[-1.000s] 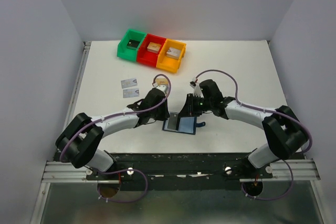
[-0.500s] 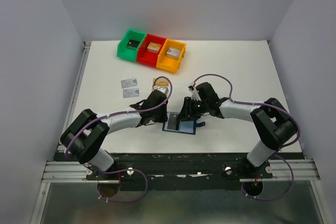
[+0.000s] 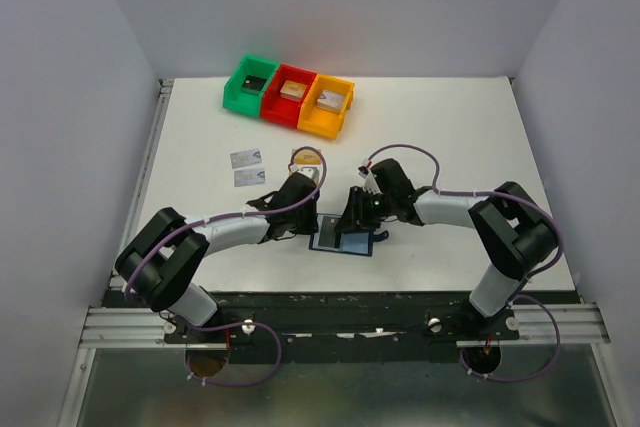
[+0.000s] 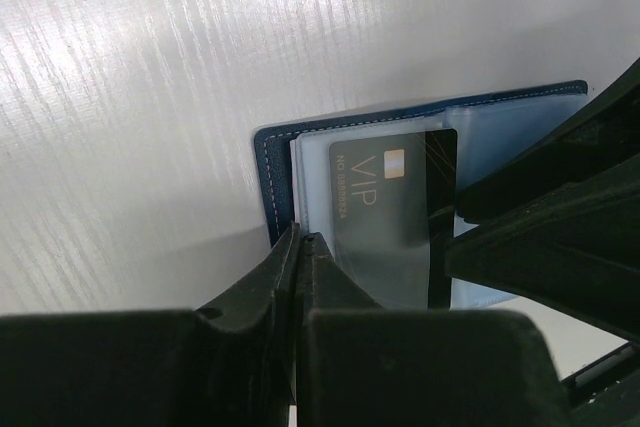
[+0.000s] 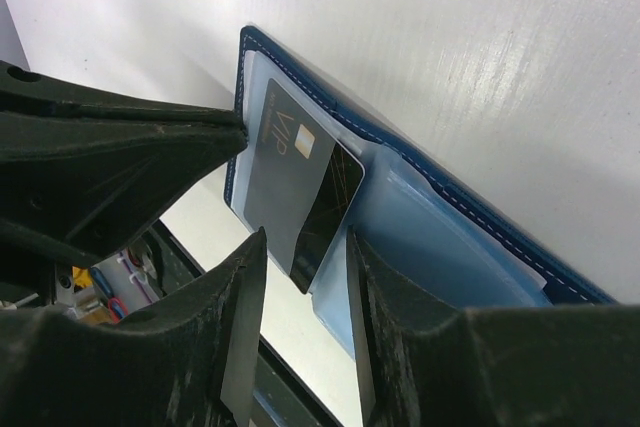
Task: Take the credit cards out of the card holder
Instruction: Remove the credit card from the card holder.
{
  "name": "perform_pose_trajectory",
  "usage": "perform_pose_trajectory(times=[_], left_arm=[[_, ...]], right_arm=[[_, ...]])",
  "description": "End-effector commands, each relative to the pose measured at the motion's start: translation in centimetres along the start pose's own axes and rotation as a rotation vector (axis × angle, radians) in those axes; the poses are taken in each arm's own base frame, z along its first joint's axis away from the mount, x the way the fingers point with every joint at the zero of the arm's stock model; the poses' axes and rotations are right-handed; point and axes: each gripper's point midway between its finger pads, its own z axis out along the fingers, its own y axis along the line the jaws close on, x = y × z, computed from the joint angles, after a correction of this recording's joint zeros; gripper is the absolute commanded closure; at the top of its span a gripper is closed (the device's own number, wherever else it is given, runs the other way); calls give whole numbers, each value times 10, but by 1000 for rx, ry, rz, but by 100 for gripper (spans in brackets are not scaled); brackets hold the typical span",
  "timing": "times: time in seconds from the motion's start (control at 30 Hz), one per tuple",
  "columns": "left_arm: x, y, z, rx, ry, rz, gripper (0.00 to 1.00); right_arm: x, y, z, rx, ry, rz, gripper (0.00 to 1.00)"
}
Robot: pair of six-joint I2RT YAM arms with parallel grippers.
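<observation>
The navy card holder (image 3: 355,243) lies open near the table's front edge. A black VIP card (image 4: 390,207) sits in its clear pocket (image 5: 420,237), one end sticking out. My left gripper (image 4: 300,237) is shut on the card holder's left edge (image 4: 272,162). My right gripper (image 5: 303,247) is open, a finger on each side of the black card's (image 5: 300,177) free end without touching it. From above, the left gripper (image 3: 316,224) and right gripper (image 3: 352,221) meet over the holder. Two silver-grey cards (image 3: 245,158) (image 3: 243,177) and a tan-gold card (image 3: 306,157) lie on the table.
Green (image 3: 250,84), red (image 3: 289,97) and orange (image 3: 329,105) bins stand in a row at the back, each with a small block inside. The dark front rail (image 3: 340,302) runs just below the holder. White walls close in both sides.
The right gripper's jaws have spread and moved in around the black card. The left gripper has stayed shut and come down a little at the holder's edge.
</observation>
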Motion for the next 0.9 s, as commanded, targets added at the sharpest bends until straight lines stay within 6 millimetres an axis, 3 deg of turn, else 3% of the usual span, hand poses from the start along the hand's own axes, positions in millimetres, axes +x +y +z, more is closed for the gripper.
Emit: perform_pose_trajectory(times=[0.0,0.27,0.87], left_arm=[[9,10,3,-31,12,-11,90],[10,9,3,-25,14,-12,90],[13,10,4,-21,21,-9,91]], right_arm=[[10,-12,9,25,29,41,54],[9,-9,12,2,28,54,57],[3,3,11,-76,-11,49,85]])
